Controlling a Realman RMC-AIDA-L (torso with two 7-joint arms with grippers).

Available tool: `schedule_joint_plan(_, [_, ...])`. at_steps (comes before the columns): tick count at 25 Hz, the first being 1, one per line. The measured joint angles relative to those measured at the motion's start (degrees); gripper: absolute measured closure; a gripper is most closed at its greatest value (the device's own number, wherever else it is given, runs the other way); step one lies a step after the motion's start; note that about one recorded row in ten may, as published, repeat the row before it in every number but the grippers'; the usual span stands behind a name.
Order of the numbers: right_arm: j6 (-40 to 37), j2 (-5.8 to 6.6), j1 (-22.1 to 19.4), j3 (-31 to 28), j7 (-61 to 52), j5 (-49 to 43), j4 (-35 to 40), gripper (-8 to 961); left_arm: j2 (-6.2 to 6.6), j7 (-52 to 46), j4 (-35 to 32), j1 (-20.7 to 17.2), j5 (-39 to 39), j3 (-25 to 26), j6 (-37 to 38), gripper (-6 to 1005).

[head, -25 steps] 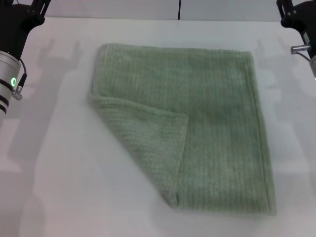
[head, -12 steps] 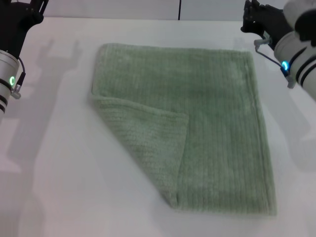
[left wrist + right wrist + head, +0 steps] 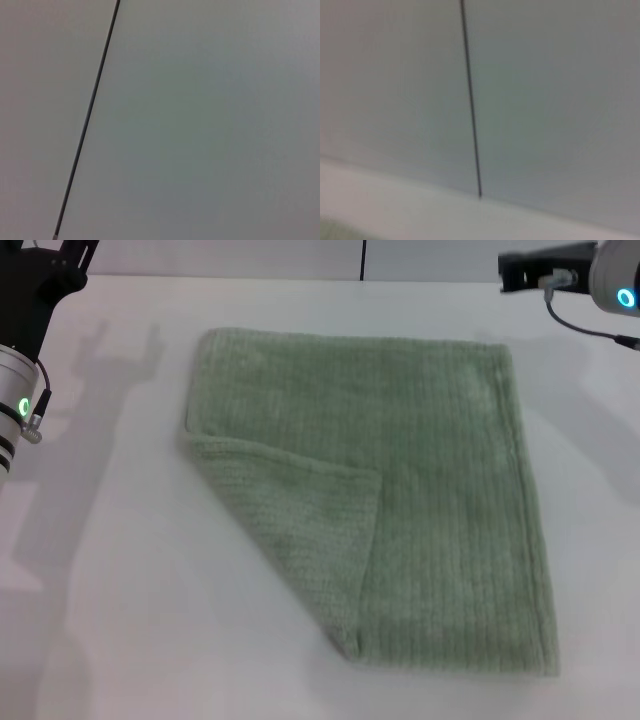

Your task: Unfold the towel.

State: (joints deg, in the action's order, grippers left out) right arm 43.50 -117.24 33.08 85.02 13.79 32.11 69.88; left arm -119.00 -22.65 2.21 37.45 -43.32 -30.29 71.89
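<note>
The pale sage-green towel (image 3: 440, 490) lies flat on the white table (image 3: 120, 590) in the head view. Its near-left corner is folded over onto the cloth as a triangular flap (image 3: 300, 520). My left gripper (image 3: 55, 260) is at the far left, raised and away from the towel. My right gripper (image 3: 515, 270) is at the far right, raised just beyond the towel's far right corner, apart from it. Neither holds the towel. Both wrist views show a pale wall with a dark seam (image 3: 90, 115), with the white table and a bit of the towel also visible in the right wrist view (image 3: 470, 100).
Bare white table surrounds the towel on the left, near and right sides. The table's far edge meets a pale wall (image 3: 250, 255) with a dark vertical seam (image 3: 362, 258).
My right arm has swung from the right edge inward and down, toward the towel's far right corner. The left arm and the towel have not moved.
</note>
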Motion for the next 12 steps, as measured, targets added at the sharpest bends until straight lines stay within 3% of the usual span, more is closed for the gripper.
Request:
schedule_joint_plan(1, [0.0, 0.0, 0.0, 0.0, 0.0, 0.0, 0.0, 955, 0.0, 0.0, 0.0, 0.0, 0.0, 0.0, 0.0, 259])
schedule_joint_plan(2, [7.07, -0.01, 2.73, -3.97, 2.53, 0.1, -0.84, 955, 0.0, 0.0, 0.02, 0.08, 0.0, -0.1, 0.0, 259])
schedule_joint_plan(8, [16.56, 0.09, 8.23, -10.54, 7.59, 0.29, -5.75, 954, 0.04, -0.35, 0.0, 0.18, 0.04, 0.03, 0.11, 259])
schedule_joint_plan(11, [20.95, 1.57, 14.41, -13.8, 11.75, -0.06, -15.13, 954, 0.05, -0.41, -0.01, 0.24, 0.1, 0.04, 0.18, 259])
schedule_joint_plan(12, [20.95, 1.57, 14.41, -13.8, 11.75, -0.06, -15.13, 954, 0.06, -0.42, -0.01, 0.28, 0.11, 0.05, 0.22, 259])
